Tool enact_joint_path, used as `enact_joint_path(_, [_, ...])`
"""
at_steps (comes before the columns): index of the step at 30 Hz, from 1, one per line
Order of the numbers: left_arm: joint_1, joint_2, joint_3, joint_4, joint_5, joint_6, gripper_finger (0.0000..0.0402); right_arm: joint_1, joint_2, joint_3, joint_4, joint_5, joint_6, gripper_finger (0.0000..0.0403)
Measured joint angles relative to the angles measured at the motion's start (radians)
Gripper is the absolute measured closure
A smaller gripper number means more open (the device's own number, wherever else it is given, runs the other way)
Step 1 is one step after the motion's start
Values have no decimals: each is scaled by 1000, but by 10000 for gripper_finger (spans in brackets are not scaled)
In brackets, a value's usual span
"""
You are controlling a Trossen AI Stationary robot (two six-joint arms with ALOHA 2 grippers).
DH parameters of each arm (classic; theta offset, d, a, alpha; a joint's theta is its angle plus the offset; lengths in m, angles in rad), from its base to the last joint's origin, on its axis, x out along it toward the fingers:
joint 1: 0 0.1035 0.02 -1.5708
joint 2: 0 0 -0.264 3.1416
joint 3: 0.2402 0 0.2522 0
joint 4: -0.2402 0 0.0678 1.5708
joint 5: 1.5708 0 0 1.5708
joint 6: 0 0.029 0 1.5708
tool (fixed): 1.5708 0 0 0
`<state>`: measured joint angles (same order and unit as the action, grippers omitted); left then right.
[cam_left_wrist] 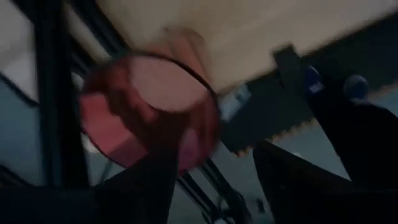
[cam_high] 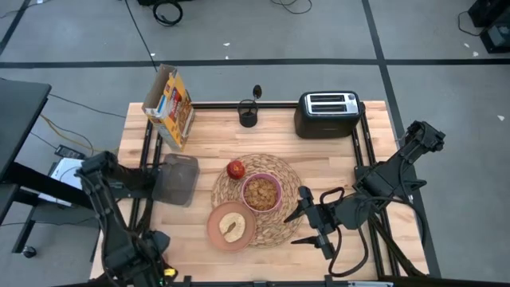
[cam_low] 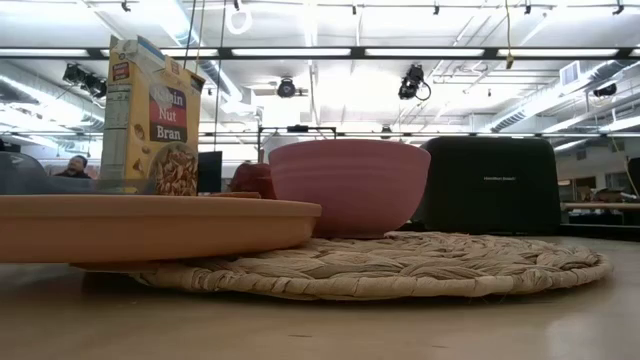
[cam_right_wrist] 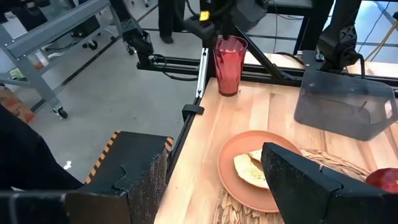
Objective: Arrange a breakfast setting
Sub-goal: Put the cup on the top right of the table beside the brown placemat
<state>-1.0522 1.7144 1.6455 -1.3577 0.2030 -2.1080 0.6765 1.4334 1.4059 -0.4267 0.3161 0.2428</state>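
Observation:
The woven straw placemat [cam_high: 280,219] lies mid-table. The pink bowl [cam_high: 261,192], holding cereal, and the red apple [cam_high: 236,169] stand on it. The salmon-brown plate [cam_high: 220,231] with the toast slice [cam_high: 233,227] overlaps the placemat's near-left edge. The translucent pink cup [cam_right_wrist: 229,65] stands upright on the table's near-left corner. My left gripper [cam_left_wrist: 214,137] is above it, open. One finger [cam_left_wrist: 155,155] shows over the cup's mouth [cam_left_wrist: 146,93], and the other stands outside its wall. My right gripper [cam_high: 309,218] is open and empty, just right of the placemat. A dark spoon stands upright in the dark holder at the far edge. My left gripper comes at the pink cup from above, with the near part of the cup's rim [cam_left_wrist: 208,124] between its spread fingers. The picture is blurred, and I cannot tell whether a finger touches the cup.
A black toaster [cam_high: 327,114] stands at the far right and a cereal box [cam_high: 170,108] at the far left. A dark holder [cam_high: 248,116] with a spoon upright in it stands at the far edge. A grey translucent container [cam_high: 179,177] sits left of the placemat.

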Motion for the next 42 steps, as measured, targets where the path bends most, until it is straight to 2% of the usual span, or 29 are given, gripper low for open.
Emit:
enact_joint_path(6, [1, 1, -1, -28, -37, 21, 142, -6, 0, 0, 0, -3, 0, 137])
enact_joint_path(13, [1, 5, -154, 142, 9, 22, 156, -11, 0, 0, 0, 0, 18, 137])
enact_joint_path(19, [7, 4, -182, 171, 9, 25, 208, -5, 0, 0, 0, -4, 26, 137])
enact_joint_path(29, [6, 4, -181, 162, 12, 37, 383, -12, -49, -2, 6, -17, -60, 138])
enact_joint_path(36, [22, 4, -112, 95, 34, 53, 387, -44, -109, -1, 6, 84, -96, 126])
enact_joint_path(42, [87, 4, 55, -51, 9, 132, 389, -92, -20, -55, 93, 80, -116, 81])
